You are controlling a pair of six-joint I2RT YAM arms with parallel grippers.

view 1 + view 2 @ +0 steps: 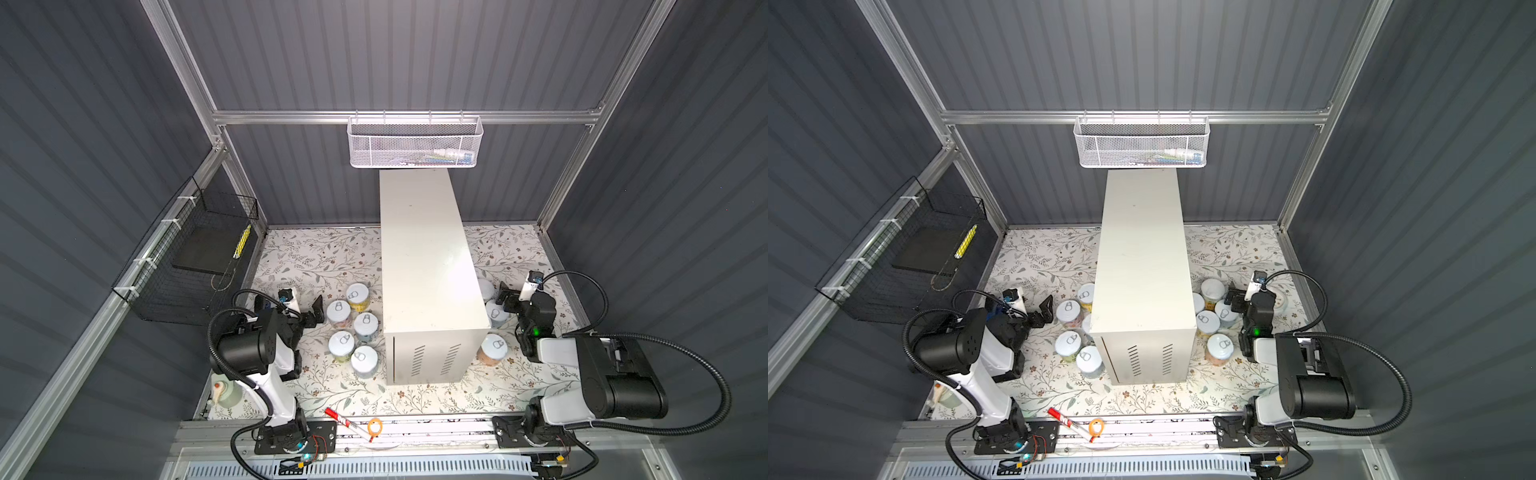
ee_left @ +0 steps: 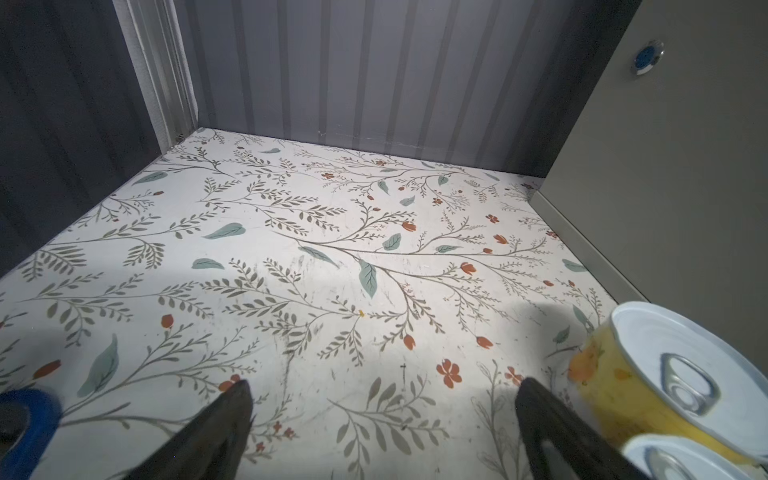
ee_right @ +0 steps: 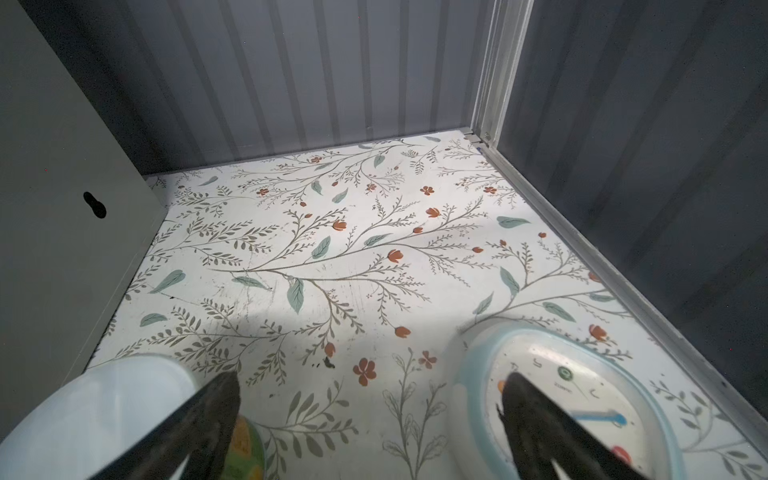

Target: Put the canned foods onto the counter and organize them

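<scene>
The counter (image 1: 428, 270) is a long cream box in the middle of the floral floor, and its flat top is bare. Several canned foods stand left of it, among them a yellow-labelled can (image 1: 358, 296) and a pale one (image 1: 364, 361). More cans (image 1: 1207, 322) cluster on its right side. My left gripper (image 1: 313, 316) is open just left of the left cluster; in the left wrist view it (image 2: 384, 386) frames bare floor, with the yellow can (image 2: 615, 386) beside one finger. My right gripper (image 1: 1231, 299) is open next to the right cluster, with nothing between its fingers (image 3: 228, 399).
A round white clock disc (image 3: 582, 395) lies under one right finger. On the back wall hangs a white mesh basket (image 1: 415, 141), and on the left wall a black wire basket (image 1: 195, 257). A red marker (image 1: 347, 422) and an orange ring (image 1: 375, 427) lie at the front edge.
</scene>
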